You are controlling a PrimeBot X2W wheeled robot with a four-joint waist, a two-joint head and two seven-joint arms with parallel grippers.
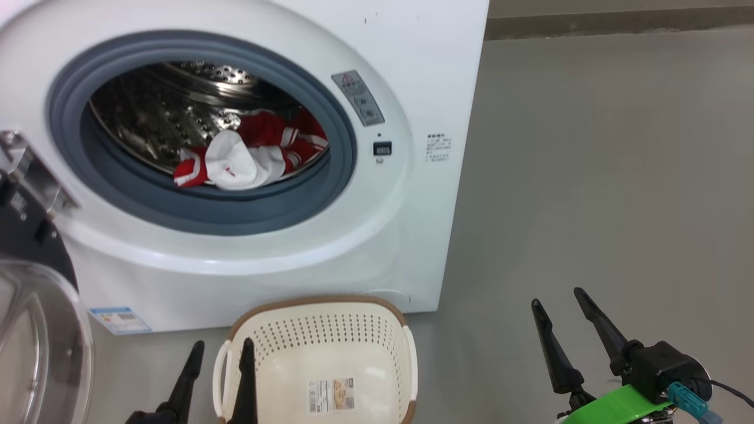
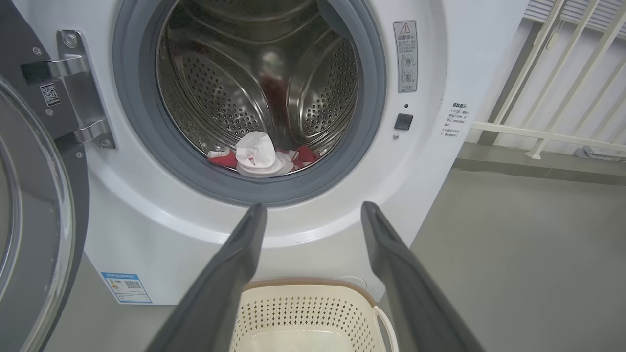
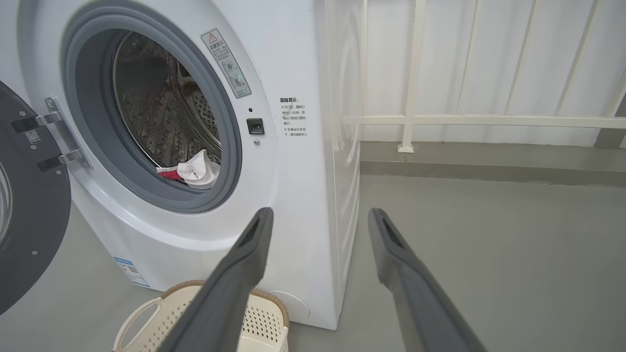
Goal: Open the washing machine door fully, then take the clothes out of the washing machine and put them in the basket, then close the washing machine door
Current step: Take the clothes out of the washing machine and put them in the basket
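A: Washer, where?
B: Dead ahead, on grey floor. Door swung wide, leftward.
A: Basket?
B: On floor just before washer; label inside.
A: Clothes?
B: Red-white heap inside washer, at lower front edge.
A: Left gripper?
B: Above basket's left rim, spread, holding nothing.
A: Right gripper?
B: Well right, over floor; likewise spread.

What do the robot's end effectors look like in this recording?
Both the left end effector and right end effector have two long, dark grey fingers tapering to points. Behind the right one sits a black block on a bright green bracket, with a teal connector and a thin black cable.
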